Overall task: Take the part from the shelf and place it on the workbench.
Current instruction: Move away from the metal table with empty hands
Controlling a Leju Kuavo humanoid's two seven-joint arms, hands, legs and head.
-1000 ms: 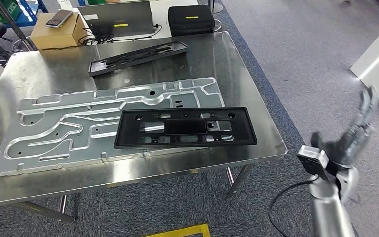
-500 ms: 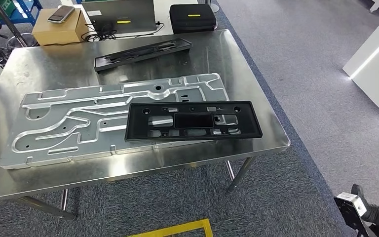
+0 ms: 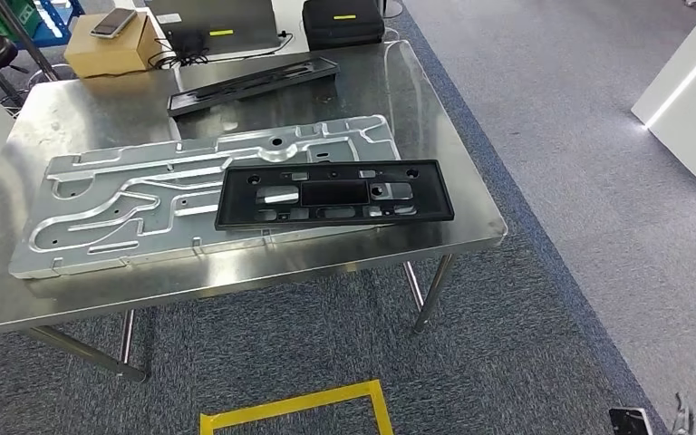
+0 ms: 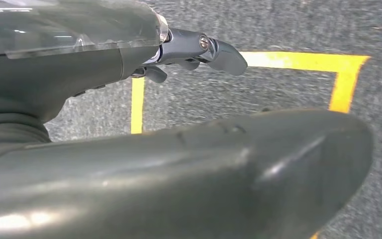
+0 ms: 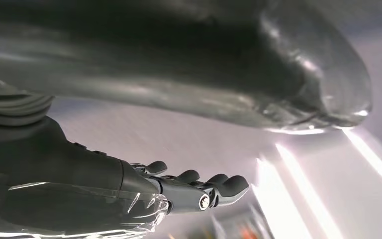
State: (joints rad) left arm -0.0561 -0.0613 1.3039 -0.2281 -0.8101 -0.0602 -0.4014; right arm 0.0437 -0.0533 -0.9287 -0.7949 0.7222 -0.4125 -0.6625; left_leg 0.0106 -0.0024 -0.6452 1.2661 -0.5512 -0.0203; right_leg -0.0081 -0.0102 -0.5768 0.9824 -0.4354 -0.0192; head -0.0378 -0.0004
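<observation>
Steel workbench (image 3: pixel 72 299), largest thing in the head view. Across its middle, toward the left edge, a big pressed aluminium panel (image 3: pixel 127 204). Overlapping that panel's near right part, close to the near right corner, the black plastic frame part (image 3: pixel 335 193), flat and already delivered. Looks light, stiff, thin-walled, smooth enough to slip; best taken along a long rail or through the central opening. Second black moulded strip (image 3: pixel 252 83) near the far edge. Beyond the bench, a cardboard box (image 3: pixel 113 47) with a phone on top. No legible writing; yellow tags too small to read. Left hand (image 4: pixel 129 144) over the floor, fingers (image 4: pixel 214 52) extended, holding nothing. Right hand (image 5: pixel 169 149) likewise spread and empty.
</observation>
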